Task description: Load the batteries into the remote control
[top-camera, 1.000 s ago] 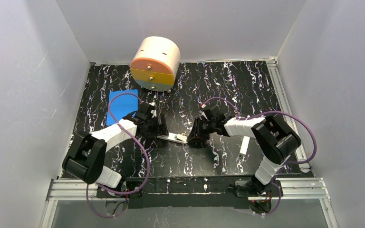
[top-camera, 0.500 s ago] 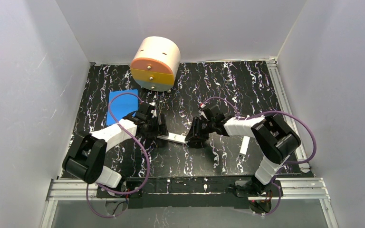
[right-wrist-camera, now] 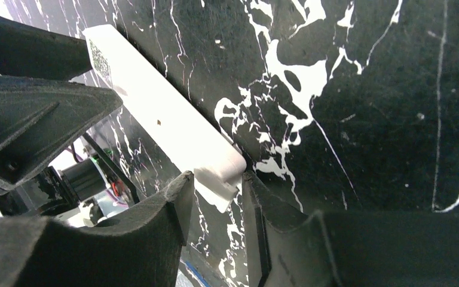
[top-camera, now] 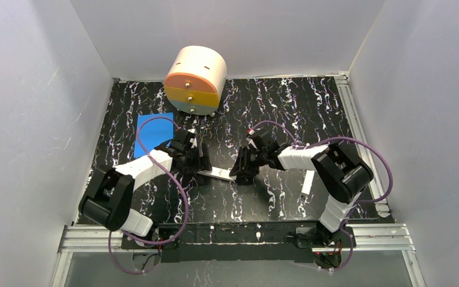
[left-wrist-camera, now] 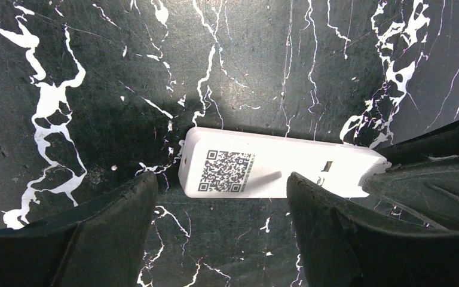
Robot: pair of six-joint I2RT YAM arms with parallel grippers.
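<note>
Tabletop (top-camera: 287, 107): black with white veining, walled on three sides by plain white panels.

Drum (top-camera: 195, 78): round, cream-topped, at the back left of centre. Its front shows orange, yellow and blue bands.

Left arm (top-camera: 137, 170) and right arm (top-camera: 334, 173): both reach inward and meet near the middle of the tabletop.

Pad (top-camera: 152, 133): blue, flat on the tabletop, just behind the left arm.

Bar (top-camera: 306, 182): plain white and narrow, lying on the tabletop beside the right arm, apart from both grippers.

Remote (top-camera: 218, 173): lies on the tabletop at mid-scene between the two grippers. In the left wrist view the remote (left-wrist-camera: 263, 170) shows its plain back, face not visible. It runs crosswise, one end toward each gripper.

Left gripper (top-camera: 200, 164): low over the left end of the remote. In its own view the left gripper (left-wrist-camera: 221, 179) has its jaws spread wide. One finger (left-wrist-camera: 113, 227) stands clear of the remote; the other (left-wrist-camera: 334, 233) crosses in front of it. No grip is seen.

Right gripper (top-camera: 239, 173): at the right end of the remote. In its own view the right gripper (right-wrist-camera: 216, 176) has its jaws drawn close, pinching the end of the remote (right-wrist-camera: 161, 113), one finger (right-wrist-camera: 173, 209) on each side.

Label (left-wrist-camera: 226, 171): small dark square code on the remote's back, near its left end.
</note>
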